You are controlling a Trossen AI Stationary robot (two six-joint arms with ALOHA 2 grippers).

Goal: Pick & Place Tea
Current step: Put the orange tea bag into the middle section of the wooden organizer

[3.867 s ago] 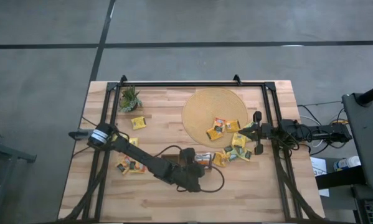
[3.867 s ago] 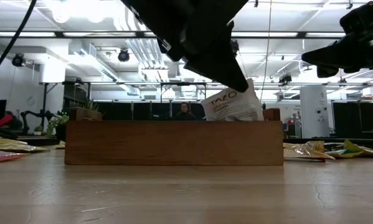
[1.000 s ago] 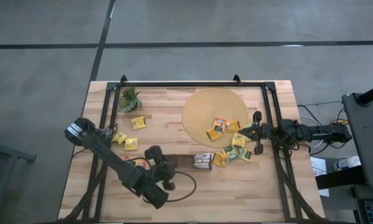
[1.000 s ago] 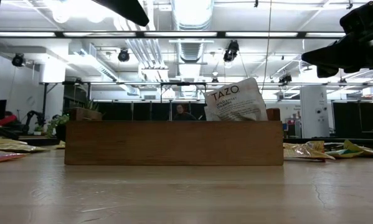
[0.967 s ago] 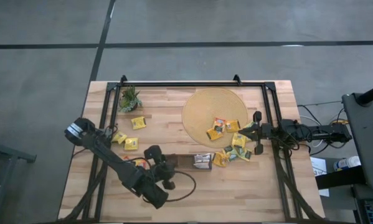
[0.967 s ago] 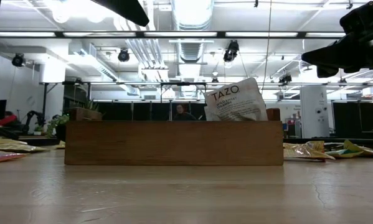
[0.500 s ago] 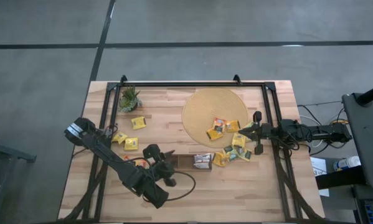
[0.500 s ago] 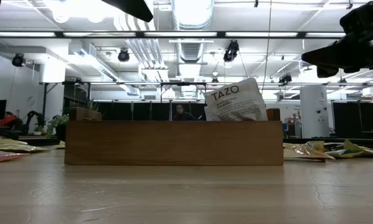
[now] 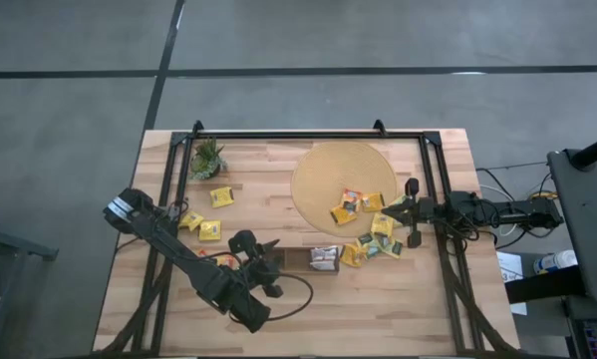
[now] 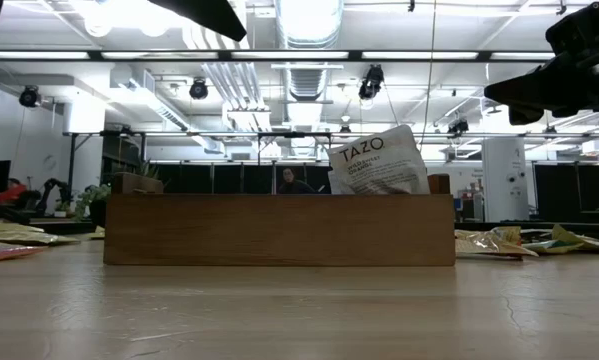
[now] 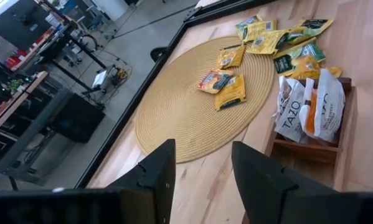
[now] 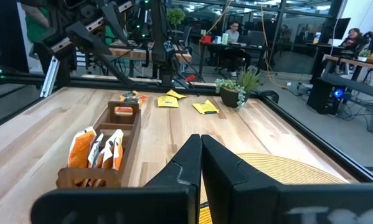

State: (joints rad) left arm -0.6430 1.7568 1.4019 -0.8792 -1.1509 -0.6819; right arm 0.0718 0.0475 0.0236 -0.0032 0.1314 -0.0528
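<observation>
The tea is small paper sachets. Three lie on the round woven mat (image 9: 344, 175), a heap (image 9: 378, 242) lies near the mat's near right edge, and several (image 9: 206, 229) lie at the table's left. A few white-and-orange sachets (image 11: 311, 109) stand upright in the right end of the dark brown tray (image 9: 296, 258). One of them (image 10: 377, 165) sticks up above the tray wall. My left gripper (image 9: 268, 249) hovers open above the tray's left end, holding nothing. My right gripper (image 9: 410, 212) rests shut at the table's right, beside the heap.
A small green plant (image 9: 208, 160) stands at the far left corner. A black frame (image 9: 308, 134) runs along the far edge and down both sides of the table. Bare wood lies along the near edge (image 9: 378, 309).
My left gripper has turned a little toward the tray while opening partway and moving up and to the left. The sachet sticking up from the tray has shifted a little, but the tray has not moved.
</observation>
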